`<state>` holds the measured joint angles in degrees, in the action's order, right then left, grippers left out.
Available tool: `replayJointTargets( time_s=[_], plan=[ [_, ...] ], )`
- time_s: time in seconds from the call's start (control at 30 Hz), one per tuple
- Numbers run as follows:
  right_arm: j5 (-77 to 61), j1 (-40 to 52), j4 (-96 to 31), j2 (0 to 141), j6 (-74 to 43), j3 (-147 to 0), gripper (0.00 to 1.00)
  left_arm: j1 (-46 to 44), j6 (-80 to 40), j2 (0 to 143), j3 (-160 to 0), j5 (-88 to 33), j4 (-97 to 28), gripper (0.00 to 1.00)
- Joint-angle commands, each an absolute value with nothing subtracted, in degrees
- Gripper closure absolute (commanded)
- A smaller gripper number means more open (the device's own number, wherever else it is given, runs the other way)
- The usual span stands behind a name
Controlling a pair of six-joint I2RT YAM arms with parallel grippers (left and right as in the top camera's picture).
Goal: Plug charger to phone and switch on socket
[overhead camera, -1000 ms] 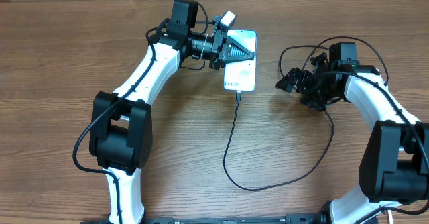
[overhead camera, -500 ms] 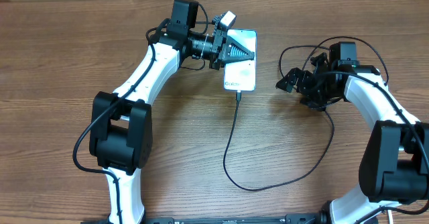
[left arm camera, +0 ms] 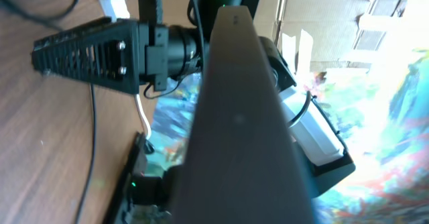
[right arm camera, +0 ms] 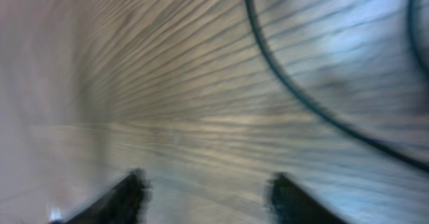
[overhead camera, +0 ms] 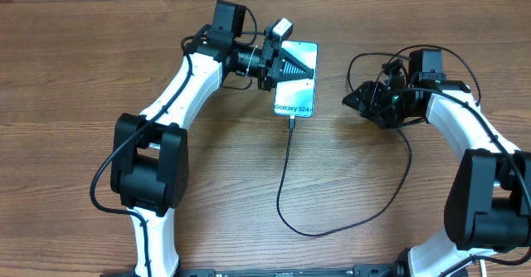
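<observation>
Since the earlier frame the phone [overhead camera: 297,82] is staying at much the same tilt, its printed band now reading clearly at the near end, and the right gripper [overhead camera: 358,100] is turned a little toward the far edge of the table [overhead camera: 83,78].

The left gripper [overhead camera: 292,64] is reaching in from the left, near the far edge, about halfway across the table. Its fingers are drawn narrow and are clamping the phone by its long left side. In the left wrist view one lattice finger [left arm camera: 87,46] is lying along the wood, and a dark edge is filling the middle of the picture.

The charger [overhead camera: 282,186] is meeting the phone's near end with its tip. From there it is running toward the near edge, curving right and climbing to the right arm.

The right gripper is staying apart from the phone, toward the right edge. Its wrist view is blurred, but the two fingertips [right arm camera: 131,194] are standing apart with only bare wood between them.
</observation>
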<state>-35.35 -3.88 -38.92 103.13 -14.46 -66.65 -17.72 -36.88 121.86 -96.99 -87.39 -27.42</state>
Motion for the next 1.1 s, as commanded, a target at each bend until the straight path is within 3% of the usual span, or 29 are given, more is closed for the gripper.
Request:
replayJointTargets(
  time_s=[0.0,0.17,0.4,0.53,0.8,1.07],
  plan=[
    [-39.99,-4.05,-40.56,100.18,-12.95,-68.82,0.56,-18.02,-33.28,120.55,-97.10,-90.65,-30.65,0.96],
    [-38.17,-4.05,-45.52,91.57,-11.84,-69.95,0.54,-17.91,-23.42,120.07,-97.12,-90.63,-40.05,0.96],
    [-39.24,-4.05,-54.61,83.48,-6.52,-69.93,0.25,-16.69,-21.87,120.07,-97.23,-90.56,-39.88,0.96],
    [-47.37,-3.66,-58.94,83.61,1.63,-69.25,0.20,-15.31,-26.15,120.07,-97.27,-90.52,-36.23,0.96],
    [-63.20,0.86,-58.54,85.01,5.04,-68.25,0.25,-14.66,-36.42,120.07,-97.27,-86.89,-26.76,0.96],
    [-64.25,8.86,-52.58,85.01,2.24,-68.25,0.27,-15.44,-46.44,120.07,-97.27,-86.87,-17.72,0.96]
  ],
)
